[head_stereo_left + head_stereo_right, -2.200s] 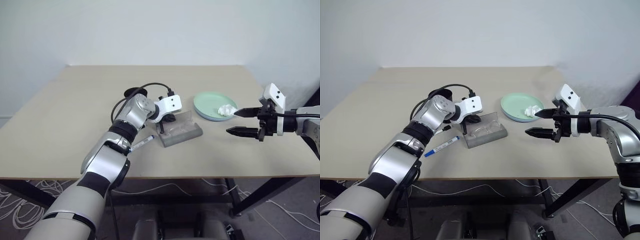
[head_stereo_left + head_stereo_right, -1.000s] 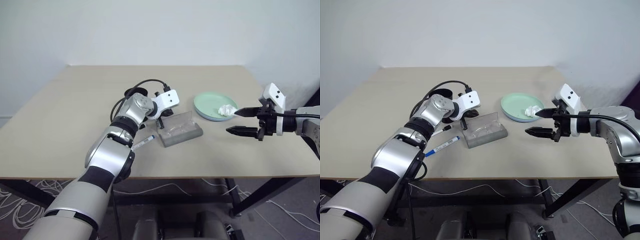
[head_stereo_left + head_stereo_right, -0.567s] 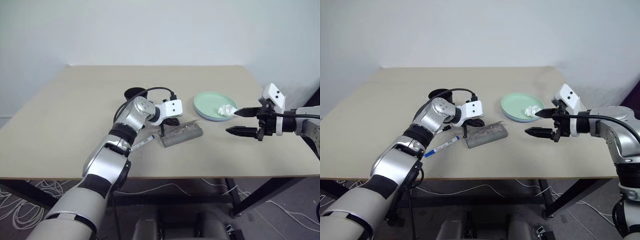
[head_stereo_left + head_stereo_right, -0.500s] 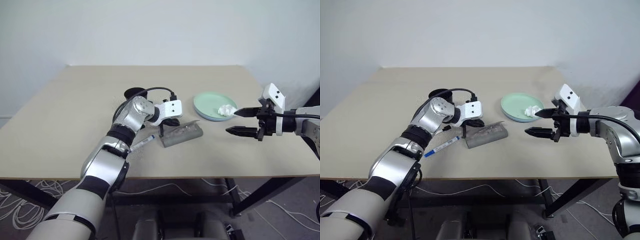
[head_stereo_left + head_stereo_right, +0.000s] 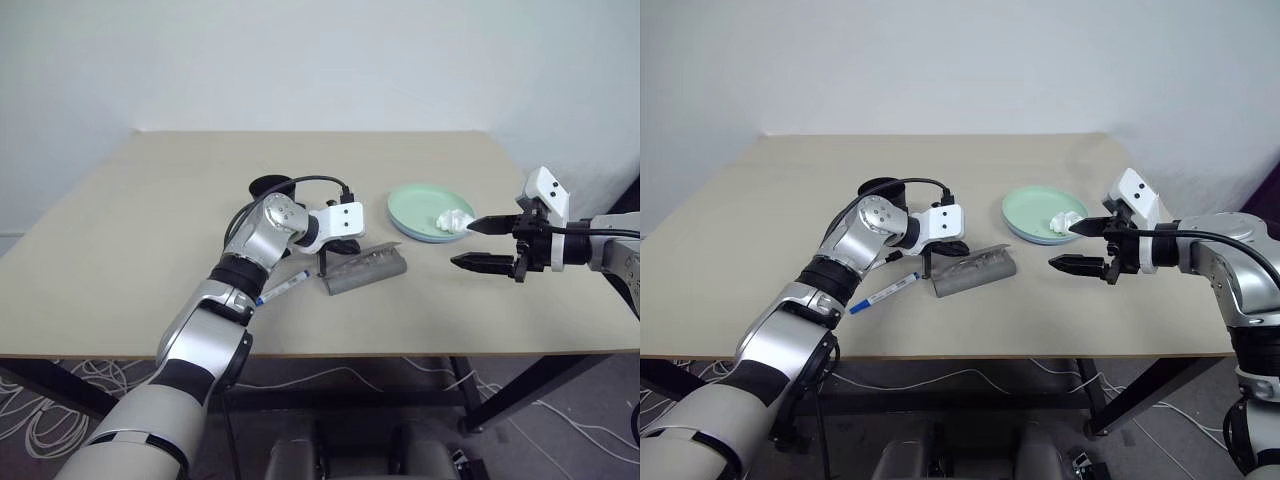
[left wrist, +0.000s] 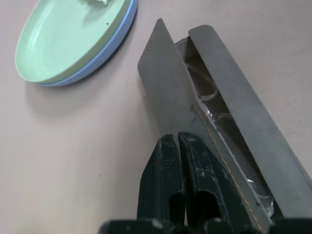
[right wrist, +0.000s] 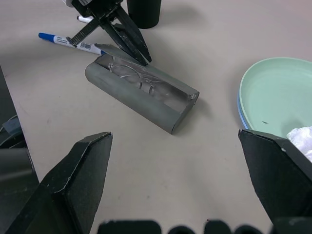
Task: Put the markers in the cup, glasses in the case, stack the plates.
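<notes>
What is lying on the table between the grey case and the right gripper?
Nothing: in the right wrist view, bare table runs from the case to the right gripper.

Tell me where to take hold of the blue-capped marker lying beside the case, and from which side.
Grip the blue-capped marker mid-barrel, coming from above with the fingers across its length. It lies flat on the table, and the case sits close at its far end, so the near, blue-cap half is probably freer. The shut left end effector would likely reach it most easily.

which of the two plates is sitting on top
The mint green plate is on top, with a crumpled white tissue lying in it. The light blue plate sits underneath, showing as a thin rim below the green one.
</notes>
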Robot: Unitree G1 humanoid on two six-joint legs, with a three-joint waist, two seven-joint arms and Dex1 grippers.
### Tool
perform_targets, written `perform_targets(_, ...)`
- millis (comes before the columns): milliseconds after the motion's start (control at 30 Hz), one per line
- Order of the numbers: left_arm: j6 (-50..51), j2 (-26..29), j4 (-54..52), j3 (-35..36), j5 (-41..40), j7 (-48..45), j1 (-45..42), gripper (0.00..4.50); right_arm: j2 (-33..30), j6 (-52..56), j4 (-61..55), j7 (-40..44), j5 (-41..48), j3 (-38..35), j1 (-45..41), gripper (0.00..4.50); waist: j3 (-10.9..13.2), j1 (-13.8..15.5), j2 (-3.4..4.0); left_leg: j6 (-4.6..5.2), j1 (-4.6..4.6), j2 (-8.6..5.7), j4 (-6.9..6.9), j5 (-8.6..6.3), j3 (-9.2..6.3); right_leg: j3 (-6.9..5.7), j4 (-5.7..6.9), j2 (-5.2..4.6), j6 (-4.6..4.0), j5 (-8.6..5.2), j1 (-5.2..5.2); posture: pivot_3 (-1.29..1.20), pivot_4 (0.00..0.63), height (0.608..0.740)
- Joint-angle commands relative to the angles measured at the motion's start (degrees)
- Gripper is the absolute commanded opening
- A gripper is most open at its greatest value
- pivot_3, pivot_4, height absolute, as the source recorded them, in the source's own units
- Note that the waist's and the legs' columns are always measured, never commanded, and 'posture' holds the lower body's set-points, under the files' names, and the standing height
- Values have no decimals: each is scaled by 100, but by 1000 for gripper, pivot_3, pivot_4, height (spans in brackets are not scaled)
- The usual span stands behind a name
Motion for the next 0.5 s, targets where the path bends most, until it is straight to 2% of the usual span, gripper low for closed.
perform_targets(33,-187,139,156,126,-78,156,-433,38,-27,-36,-124,0,68,-145,-91,4500,0,1,0,0,0,0,0,0,0,0,0,0,4,-2,0,0,0,639)
perform_targets(267,-509,240,933,173,-32,586,-900,38,-25,-8,-179,-25,87,-161,-54,4500,0,3,0,0,0,-1,0,0,1,0,-1,-1,10,-6,0,0,0,639)
perform_targets(500,-664,174,1038,130,-60,513,-872,38,-20,13,-205,-43,93,-165,-47,4500,0,3,-1,0,0,0,0,0,1,0,0,-1,10,-6,0,0,0,639)
